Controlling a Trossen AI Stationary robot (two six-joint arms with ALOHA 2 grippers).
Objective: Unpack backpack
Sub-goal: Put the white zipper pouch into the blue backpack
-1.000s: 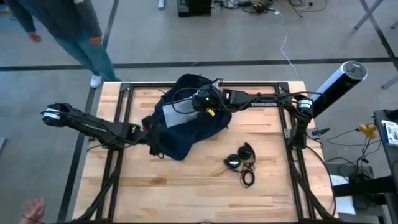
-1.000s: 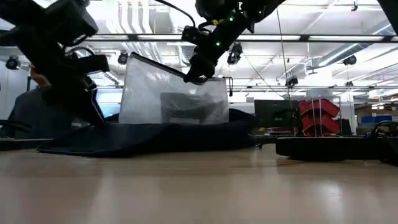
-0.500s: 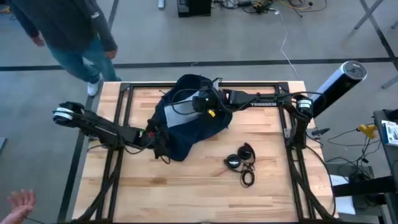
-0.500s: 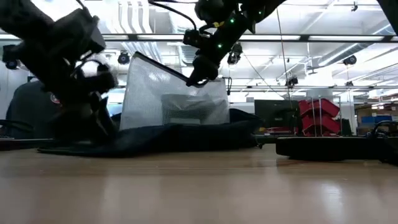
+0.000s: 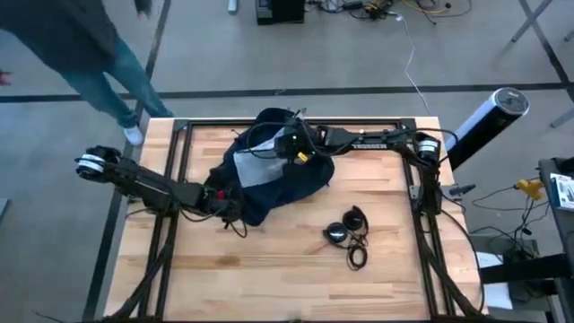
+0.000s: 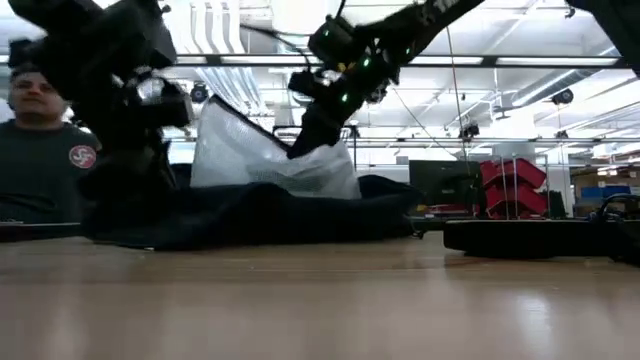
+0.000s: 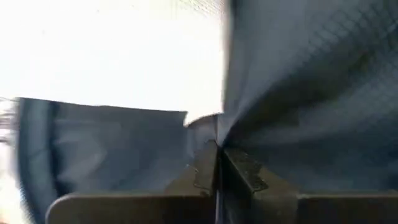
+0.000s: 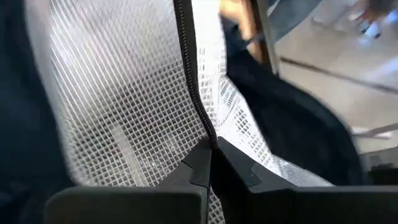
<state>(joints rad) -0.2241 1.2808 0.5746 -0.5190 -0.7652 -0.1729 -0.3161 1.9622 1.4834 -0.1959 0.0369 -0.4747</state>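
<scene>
From above, the backpack slumps across the far-centre of the pale wooden counter, a rounded heap of dark navy fabric with its far end touching the black frame rail. The left gripper reaches in low from the left edge and bites the bag's near-left corner; the right gripper stretches in along the far rail and pinches a silvery-grey mesh pouch lying on top of the bag. Black headphones with coiled cables rest apart from the bag toward the near right, and bare planks run wide along the near edge. A person in jeans walks the floor beyond the far-left corner.

At counter height, the backpack lies as a low dark mound, the translucent pouch rising above it like a tent, lifted at its top edge by the right gripper. The left gripper looms at the mound's left end, with a person in a grey shirt behind it. Red bins stand in the room beyond.

Left wrist view: the jaws are closed tight on a fold of ribbed navy fabric.

Right wrist view: the jaws are clamped on the pouch's dark zipper line, gridded white mesh spreading to either side, navy cloth behind.
</scene>
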